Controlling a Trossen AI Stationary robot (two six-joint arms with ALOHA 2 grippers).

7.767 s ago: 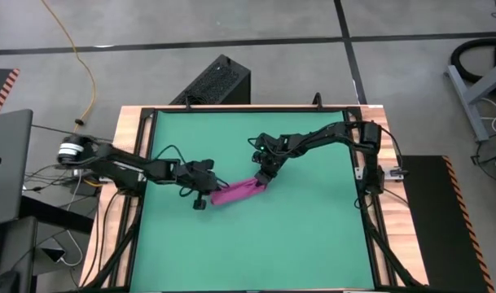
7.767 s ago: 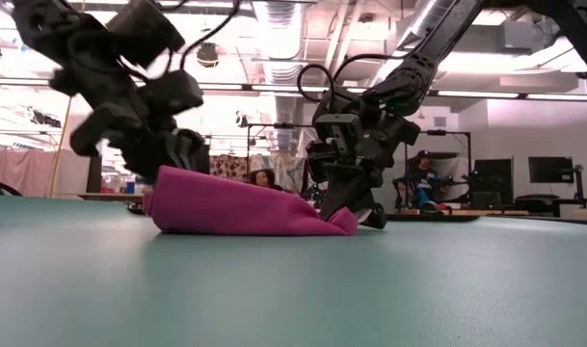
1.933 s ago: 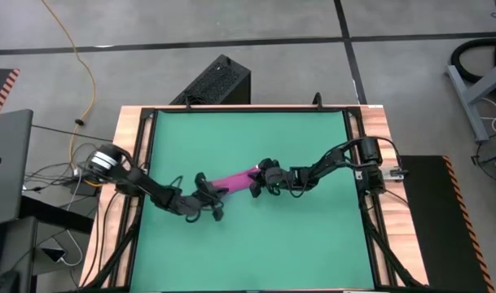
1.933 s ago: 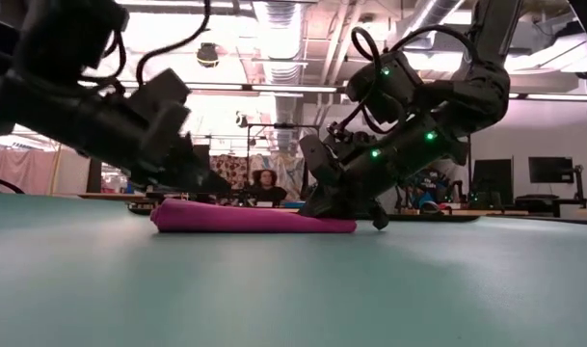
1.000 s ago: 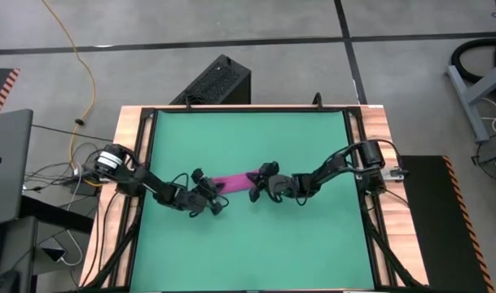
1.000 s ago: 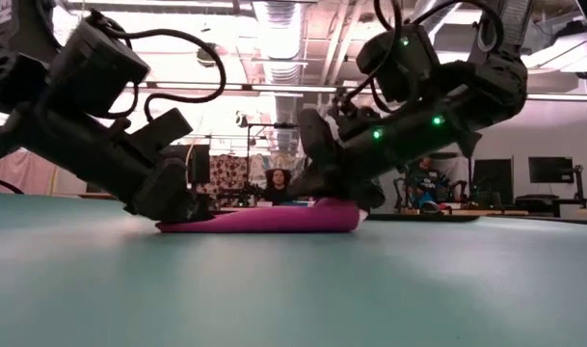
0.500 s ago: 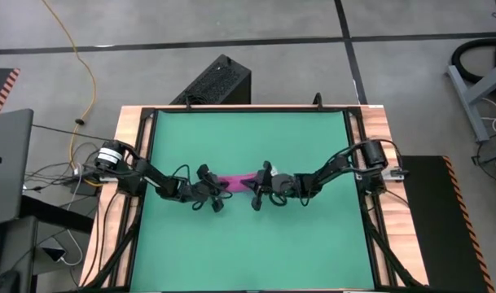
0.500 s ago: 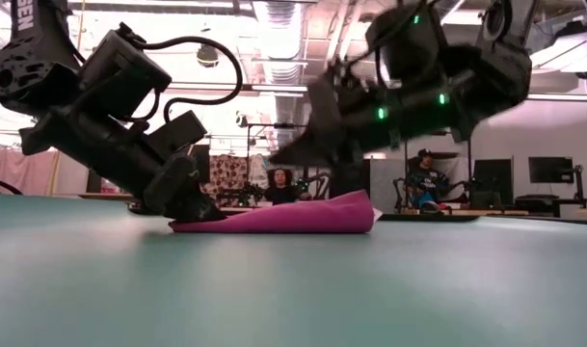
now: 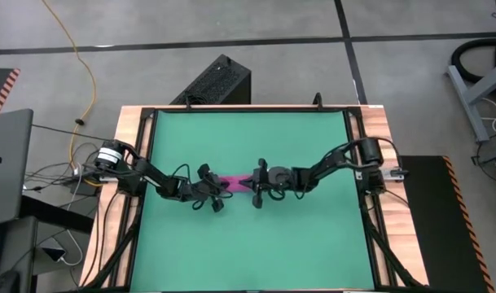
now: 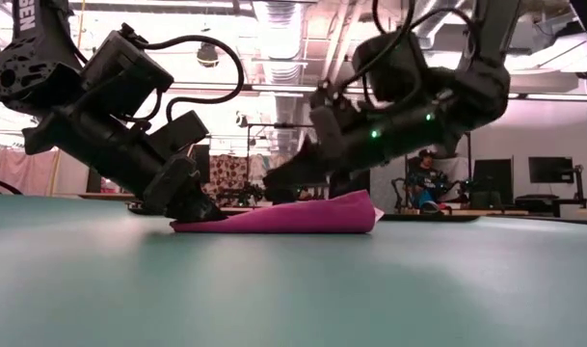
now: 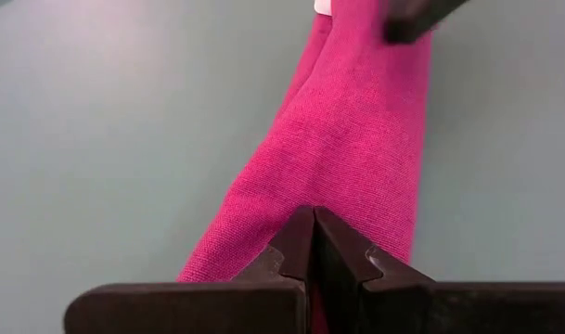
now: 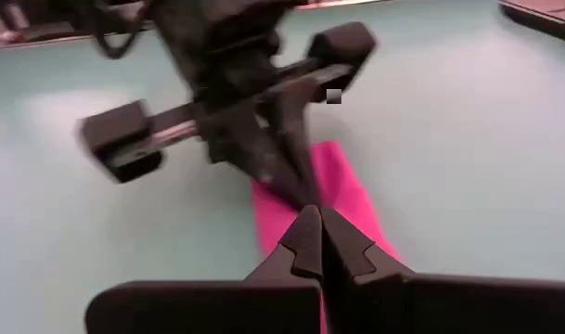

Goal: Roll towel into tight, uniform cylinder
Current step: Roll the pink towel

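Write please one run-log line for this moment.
towel: narrow flattened roll on mat | left gripper: shut, on one end | right gripper: shut, above other end

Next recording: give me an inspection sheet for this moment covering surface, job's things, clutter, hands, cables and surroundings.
Surface: green mat inside a wooden-edged table frame.
Job's things: magenta towel lies as a long, flattish folded strip at mid-mat, thicker at one end; not a tight cylinder.
Clutter: nothing seen on the mat besides the towel.
Hands: left hand shut, its tip on one end of the towel; right hand shut, over the other end, whether touching cannot be told.
Cables: yellow cable on the floor; dark leads along both arms.
Surroundings: black box behind the table; seated person far off in the room.
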